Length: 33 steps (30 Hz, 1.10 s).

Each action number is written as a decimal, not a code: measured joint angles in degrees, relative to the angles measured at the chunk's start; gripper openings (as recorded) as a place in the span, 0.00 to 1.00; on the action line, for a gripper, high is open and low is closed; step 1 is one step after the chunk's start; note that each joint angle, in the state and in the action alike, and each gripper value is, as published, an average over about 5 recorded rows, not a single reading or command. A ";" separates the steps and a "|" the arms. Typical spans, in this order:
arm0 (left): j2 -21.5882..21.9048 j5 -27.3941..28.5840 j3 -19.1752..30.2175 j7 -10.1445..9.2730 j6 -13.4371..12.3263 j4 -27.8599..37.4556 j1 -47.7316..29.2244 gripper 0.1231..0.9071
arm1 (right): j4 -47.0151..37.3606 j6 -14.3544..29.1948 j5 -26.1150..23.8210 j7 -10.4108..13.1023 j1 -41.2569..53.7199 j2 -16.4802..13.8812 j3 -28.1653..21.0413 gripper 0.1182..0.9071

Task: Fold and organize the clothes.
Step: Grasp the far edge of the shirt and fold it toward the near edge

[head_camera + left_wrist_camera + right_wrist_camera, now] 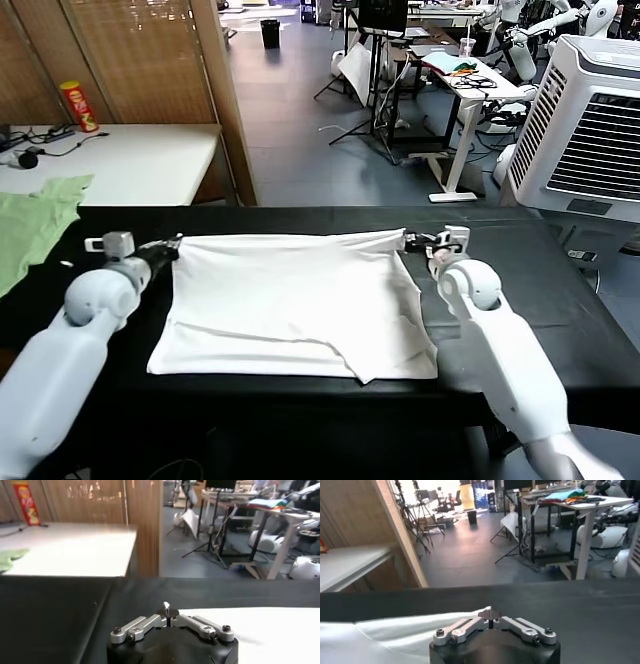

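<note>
The white T-shirt (295, 300) lies plain side up with only its near part on the black table (560, 300), its far edge held up between the two grippers, with its near hem partly turned under and a loose flap at the near right corner. The left gripper (172, 245) is closed on the far left corner of the cloth and the right gripper (412, 240) is closed on the far right corner, so by judgement one early fold is in hand and the further folds and the tidying remain. Count: one T-shirt, two grippers, and one light green garment (35, 225) lying apart at the left table edge.
</note>
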 joint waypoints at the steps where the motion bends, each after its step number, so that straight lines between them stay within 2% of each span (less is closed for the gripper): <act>1: 0.48 -0.10 -0.49 -0.12 -0.08 -1.11 1.18 0.00 | 1.31 -0.35 0.11 0.27 -1.13 -0.57 0.20 0.01; 13: 3.50 0.25 -6.65 -0.55 -1.42 -10.53 13.81 0.00 | 14.80 -3.70 1.68 2.92 -13.86 -5.32 1.82 0.01; 21: 3.74 0.45 -12.01 -1.07 -2.56 -14.76 22.42 0.00 | 20.55 -5.44 2.82 4.63 -19.60 -7.13 1.93 0.01; 33: 2.39 1.46 -17.45 -1.50 -3.71 -18.27 32.47 0.00 | 24.70 -6.22 2.84 5.17 -24.92 -8.21 2.57 0.01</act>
